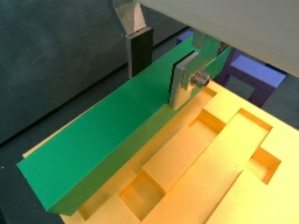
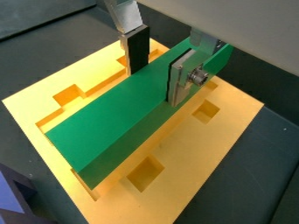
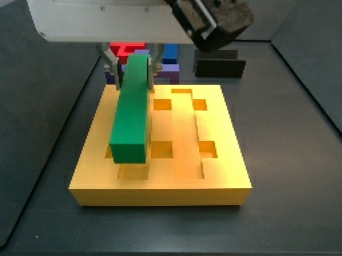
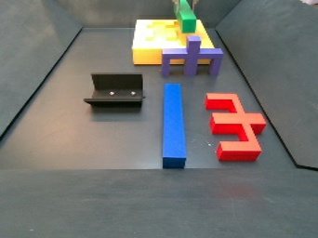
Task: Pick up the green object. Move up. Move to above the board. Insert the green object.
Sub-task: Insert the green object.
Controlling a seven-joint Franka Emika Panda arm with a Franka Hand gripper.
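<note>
Side view, left to right: fixture point(image 4: 114, 90) mid-left on the dark floor. Long blue block point(image 4: 173, 125) at centre, running toward the camera. Purple block point(image 4: 192, 58) just beyond its far end. Red block point(image 4: 235, 124) at right. Board point(image 4: 152, 42) at top centre, green object point(image 4: 187, 17) showing above it.

Side view from the board's end: board point(image 3: 223, 160) fills centre frame. Green object point(image 3: 134, 108) lies lengthwise over its left groove (seated or hovering, cannot tell). Black block point(image 3: 221, 67) at upper right.

Both wrist views: gripper point(image 1: 162, 59) point(image 2: 160, 57) closed on the green object point(image 1: 111, 140) point(image 2: 122, 118) near one end. Silver fingers point(image 1: 184, 79) point(image 2: 183, 77) press both long faces, with the bar between the jaws and extending toward lower left above the board point(image 1: 222, 171) point(image 2: 216, 131).
</note>
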